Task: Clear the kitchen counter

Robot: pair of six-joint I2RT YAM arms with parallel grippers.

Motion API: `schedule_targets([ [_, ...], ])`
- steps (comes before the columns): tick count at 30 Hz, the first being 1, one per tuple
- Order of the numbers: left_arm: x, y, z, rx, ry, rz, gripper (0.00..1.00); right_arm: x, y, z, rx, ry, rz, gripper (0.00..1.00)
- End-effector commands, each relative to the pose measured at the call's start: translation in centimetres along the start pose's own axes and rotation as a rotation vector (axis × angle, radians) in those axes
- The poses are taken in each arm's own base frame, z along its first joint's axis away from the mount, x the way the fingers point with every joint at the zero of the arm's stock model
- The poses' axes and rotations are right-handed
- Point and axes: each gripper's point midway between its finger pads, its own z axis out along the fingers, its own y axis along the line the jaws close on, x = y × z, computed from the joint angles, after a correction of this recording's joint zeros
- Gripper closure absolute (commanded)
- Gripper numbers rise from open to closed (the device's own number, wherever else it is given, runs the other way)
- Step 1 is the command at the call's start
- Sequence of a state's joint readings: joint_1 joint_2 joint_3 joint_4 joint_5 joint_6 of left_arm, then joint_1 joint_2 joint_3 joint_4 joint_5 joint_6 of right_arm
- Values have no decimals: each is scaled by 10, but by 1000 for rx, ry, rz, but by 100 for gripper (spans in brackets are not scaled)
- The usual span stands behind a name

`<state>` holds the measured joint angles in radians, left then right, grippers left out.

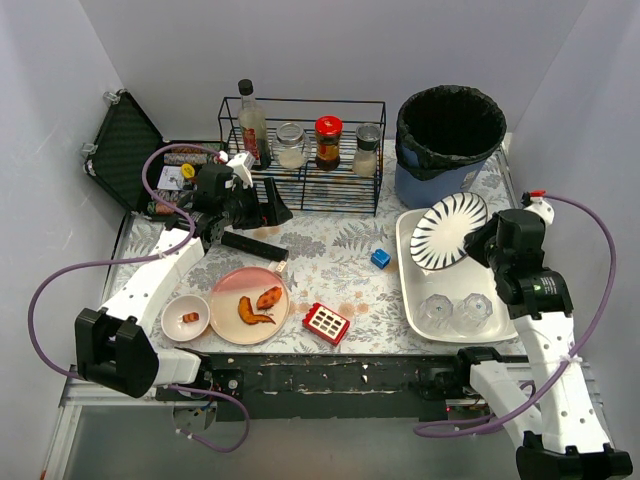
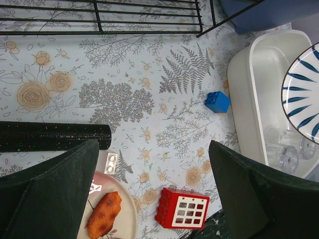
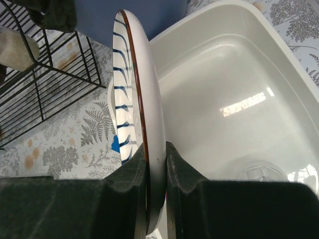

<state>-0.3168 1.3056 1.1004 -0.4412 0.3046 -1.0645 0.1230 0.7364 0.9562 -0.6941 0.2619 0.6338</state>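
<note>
The kitchen counter [image 1: 340, 250] is a fern-patterned tabletop, also seen in the left wrist view [image 2: 149, 74]. My right gripper [image 1: 490, 243] is shut on the rim of a white plate with blue stripes [image 1: 448, 230]. It holds the plate tilted, face up, over the white tub [image 1: 410, 290]. In the right wrist view the pads [image 3: 132, 172] pinch the plate [image 3: 134, 89]. My left gripper [image 1: 262, 212] is open and empty, above the counter in front of the wire rack. Its fingers [image 2: 50, 189] stand wide apart.
On the counter lie a pink plate [image 1: 250, 292] with fried food, a small bowl [image 1: 186, 316], a red block [image 1: 326, 323], a blue block [image 1: 381, 258] and a black cylinder [image 1: 254, 246]. Two glasses [image 1: 455, 310] lie in the tub. The rack [image 1: 305, 150], a bin [image 1: 450, 140] and a case [image 1: 130, 150] stand behind.
</note>
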Motion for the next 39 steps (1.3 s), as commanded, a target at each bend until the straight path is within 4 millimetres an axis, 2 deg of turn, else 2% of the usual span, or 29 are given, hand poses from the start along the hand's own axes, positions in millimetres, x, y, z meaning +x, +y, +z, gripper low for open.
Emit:
schedule_targets([
  [1,-1,-6,0,26,2,4,7,-40,23,-2,-88,-165,104,99],
  [13,4,-3,0,19,15,2,7,-10,4,28,-30,-21,184,99],
  [20,7,-1,0,11,21,1,7,7,-22,45,-7,47,262,99],
  [23,6,-2,0,15,21,1,7,15,-25,52,-30,70,276,99],
  [32,7,-2,2,16,26,0,7,12,-37,62,-5,42,254,99],
  [39,6,1,0,4,19,0,7,24,-40,71,-16,92,260,99],
])
